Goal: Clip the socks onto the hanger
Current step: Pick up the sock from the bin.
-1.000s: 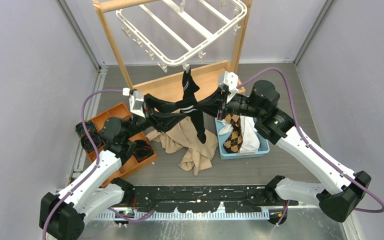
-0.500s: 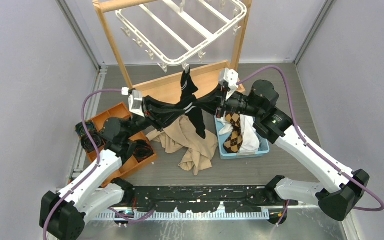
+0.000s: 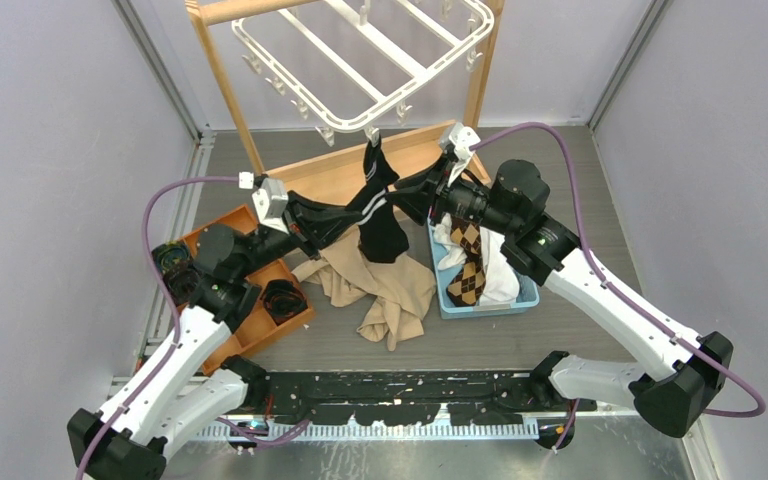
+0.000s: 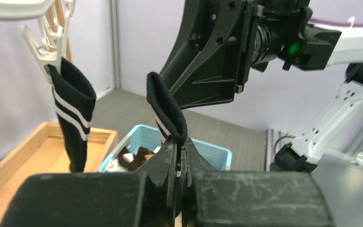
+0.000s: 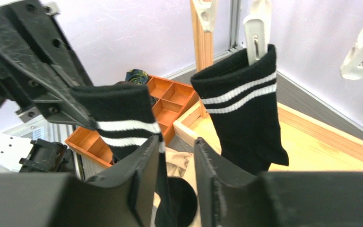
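The second black striped sock (image 4: 168, 111) is stretched in the air between the 2 arms, just in front of the hanger (image 4: 9, 8), whose near rim hangs above it. The left gripper (image 4: 180, 146) is pressed tight on this sock's cuff, the fabric looping up out of its tips. The right gripper (image 5: 177, 158) has its fingers parted, with a strip of the same sock running down the inner face of 1 finger and a gap showing beside it. Between the 2 grippers, 1 matching sock (image 5: 246, 109) already dangles from a white clip (image 5: 256, 33) on the hanger's near rim. It is the nearest thing in the way, and the held sock passes just beside it. On either side of that clip, other clips (image 5: 359, 49) hang free. Behind rises a post of the wooden stand (image 5: 203, 71), with its shallow wooden base (image 5: 331, 151) below. Under the held sock lies a crumpled beige cloth (image 3: 385, 295). To its right, beneath the right wrist, a blue basket (image 3: 490, 305) holds a brown argyle sock (image 3: 468, 268) and a white one (image 3: 502, 275). To the left, an orange compartment tray (image 5: 168, 101) sits under the left forearm. Bare grey table (image 3: 480, 340) shows in front of the cloth and basket, and pale walls (image 3: 50, 150) close in the left, right and back.
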Controlling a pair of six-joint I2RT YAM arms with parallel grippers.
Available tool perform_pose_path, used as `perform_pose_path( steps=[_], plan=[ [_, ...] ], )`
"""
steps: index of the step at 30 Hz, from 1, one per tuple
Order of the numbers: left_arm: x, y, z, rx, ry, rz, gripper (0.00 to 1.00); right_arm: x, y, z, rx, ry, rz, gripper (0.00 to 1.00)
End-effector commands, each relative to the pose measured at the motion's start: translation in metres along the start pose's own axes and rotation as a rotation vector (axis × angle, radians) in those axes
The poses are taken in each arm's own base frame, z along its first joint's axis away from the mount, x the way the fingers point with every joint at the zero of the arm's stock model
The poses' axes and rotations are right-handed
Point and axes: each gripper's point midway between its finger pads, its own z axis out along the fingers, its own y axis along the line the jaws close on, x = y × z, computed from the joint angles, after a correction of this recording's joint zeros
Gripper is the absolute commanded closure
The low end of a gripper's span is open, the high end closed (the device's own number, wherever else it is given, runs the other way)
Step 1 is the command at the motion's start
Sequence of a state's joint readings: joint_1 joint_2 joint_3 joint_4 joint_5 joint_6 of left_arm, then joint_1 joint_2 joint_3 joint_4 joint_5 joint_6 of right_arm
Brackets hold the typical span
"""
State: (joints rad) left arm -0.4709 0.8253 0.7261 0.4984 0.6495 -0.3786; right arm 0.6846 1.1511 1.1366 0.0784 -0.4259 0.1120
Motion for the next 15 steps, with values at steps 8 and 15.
perform_pose_path(
  steps=[8, 15],
  plan=[
    [0.002, -0.007, -0.007, 0.045, 0.179, 0.117, 1.0, -0.008, 0.021, 0.0, -0.145, -0.024, -0.1, 0.31],
    [0.009, -0.018, -0.012, 0.135, 0.284, 0.178, 1.0, -0.002, 0.041, 0.005, -0.299, 0.004, -0.13, 0.27]
  ],
)
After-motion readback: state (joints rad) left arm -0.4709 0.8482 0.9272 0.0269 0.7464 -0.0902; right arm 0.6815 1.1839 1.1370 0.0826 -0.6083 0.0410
